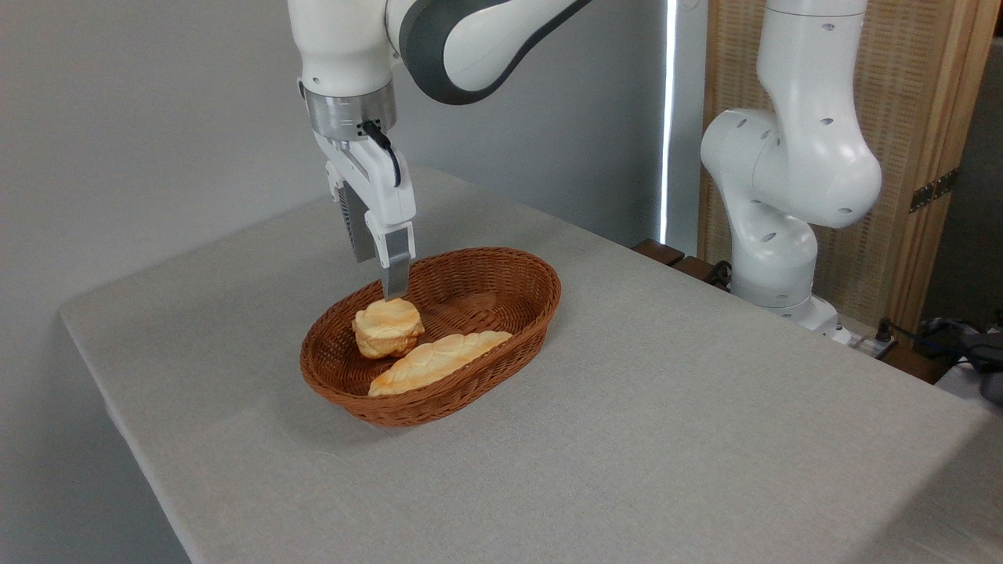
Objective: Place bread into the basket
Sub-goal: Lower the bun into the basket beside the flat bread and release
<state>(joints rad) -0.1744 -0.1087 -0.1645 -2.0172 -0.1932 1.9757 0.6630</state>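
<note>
The bread (pixel 388 327), a small round bun with a pale top and orange-brown sides, lies inside the oval brown wicker basket (pixel 541 309) at its left end. It leans against a long pale braided loaf (pixel 440 359) in the same basket. My gripper (pixel 378 278) hangs just above the bun, open, with nothing between its fingers. The nearer fingertip (pixel 395 291) is right over the bun's top; whether they touch is unclear.
The basket stands on a grey cloth-covered table (pixel 627 439), whose left edge lies close to it. A second white robot arm (pixel 783 196) stands at the table's back right, before a wooden screen. Cables lie at the far right.
</note>
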